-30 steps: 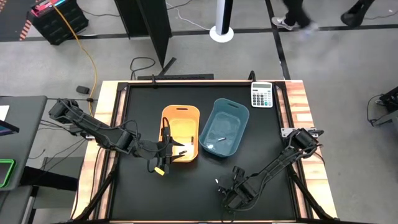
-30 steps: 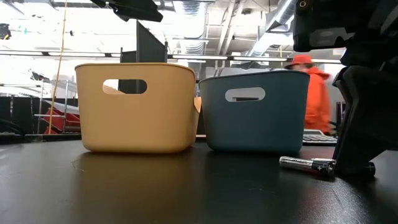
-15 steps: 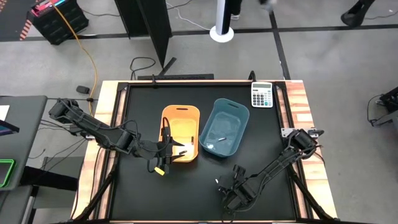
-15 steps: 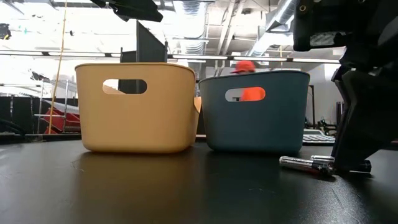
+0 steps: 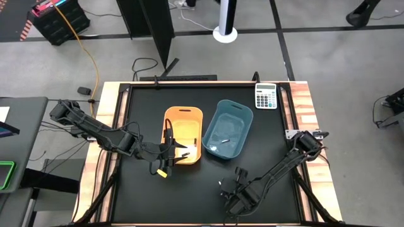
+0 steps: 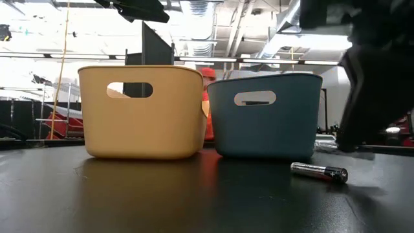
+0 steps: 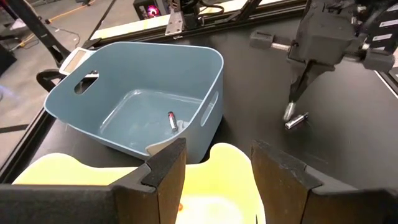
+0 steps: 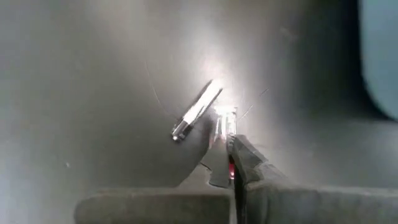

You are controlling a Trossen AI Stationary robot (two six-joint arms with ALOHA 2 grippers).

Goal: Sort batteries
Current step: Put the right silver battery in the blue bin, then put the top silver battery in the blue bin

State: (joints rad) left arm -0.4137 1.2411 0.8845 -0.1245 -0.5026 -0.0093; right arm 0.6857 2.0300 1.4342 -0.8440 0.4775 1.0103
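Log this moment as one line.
right tool: shut on battery, front of table | second battery: lying on table beside it | left tool: open, over orange bin

On the black worktop (image 5: 151, 208) an orange bin (image 5: 184, 134) and a blue bin (image 5: 228, 129) stand side by side, touching, with a pale battery (image 5: 221, 139) lying in the blue one. A calculator (image 5: 266, 96) sits at the far right corner. The left hand (image 5: 169, 152) hovers at the orange bin's near edge; the right hand (image 5: 226, 192) is low over the worktop, near the front.
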